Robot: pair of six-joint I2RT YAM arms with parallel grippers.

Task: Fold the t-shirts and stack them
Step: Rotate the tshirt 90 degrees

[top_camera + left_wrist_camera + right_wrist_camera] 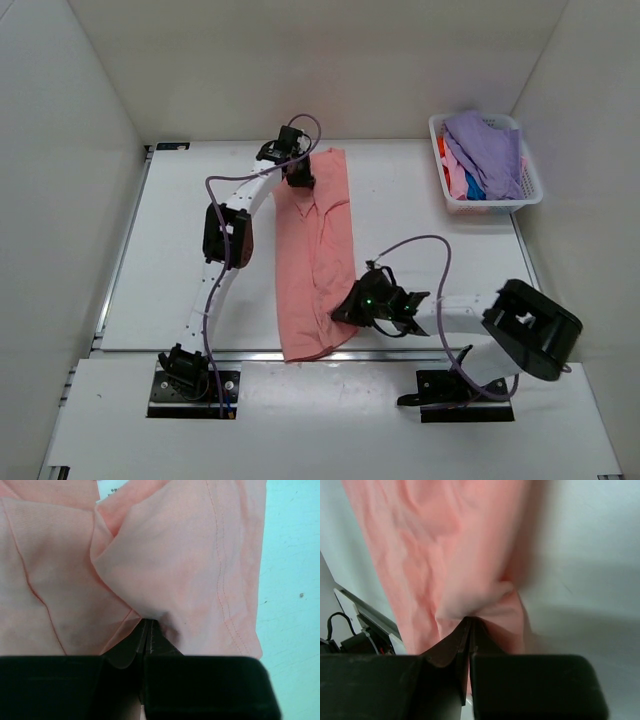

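Note:
A salmon-pink t-shirt (315, 255) lies as a long narrow strip down the middle of the white table. My left gripper (299, 180) is shut on its far end; the left wrist view shows the cloth (165, 555) pinched at the fingertips. My right gripper (345, 308) is shut on the shirt's near right edge; the right wrist view shows the fabric (450, 555) bunched at the closed tips. More t-shirts, lavender-purple (485, 150) on top with pink, blue and orange-red beneath, fill the basket.
A white plastic basket (530, 195) stands at the table's far right corner. White walls enclose the table. The near table edge (300, 355) runs just past the shirt's near end.

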